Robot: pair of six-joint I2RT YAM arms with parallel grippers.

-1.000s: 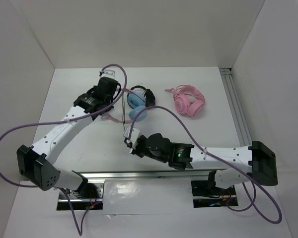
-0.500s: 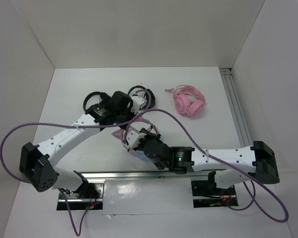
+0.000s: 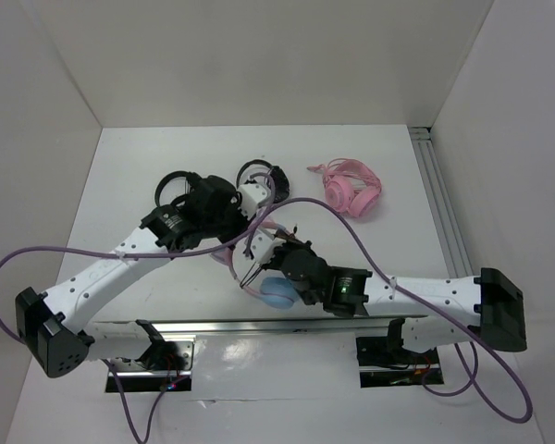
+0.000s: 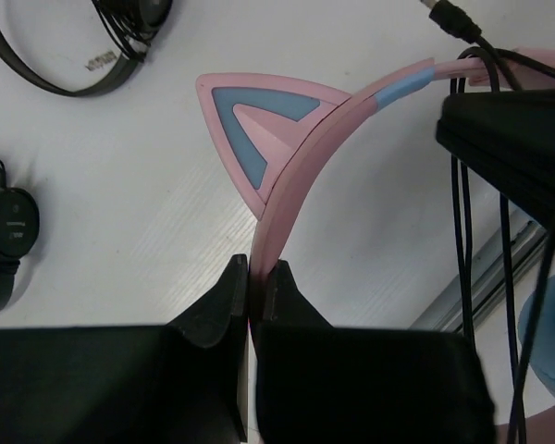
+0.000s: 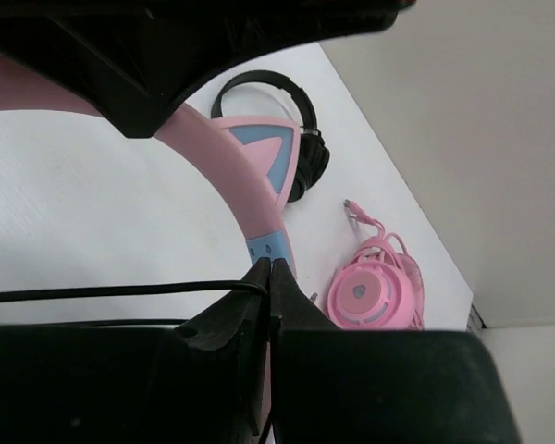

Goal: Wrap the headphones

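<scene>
The headphones have a pink headband (image 4: 305, 157) with a cat ear (image 4: 255, 118) and a light blue ear cup (image 3: 279, 292). My left gripper (image 4: 261, 268) is shut on the headband and holds it above the table; it also shows in the top view (image 3: 228, 218). My right gripper (image 5: 271, 265) is shut on the headband too. It sits close beside the left gripper in the top view (image 3: 259, 248). Several cable strands (image 4: 461, 213) hang beside the headband. The second ear cup is hidden.
All-pink headphones (image 3: 351, 192) lie at the back right. Black headphones (image 3: 265, 176) lie at the back centre, and another black pair (image 3: 173, 185) is behind the left arm. An aluminium rail (image 3: 259, 326) runs along the near edge.
Both grippers have come together over the middle of the table. The headphones have been carried from the back centre toward the near rail, and the blue ear cup now hangs by the right gripper.
</scene>
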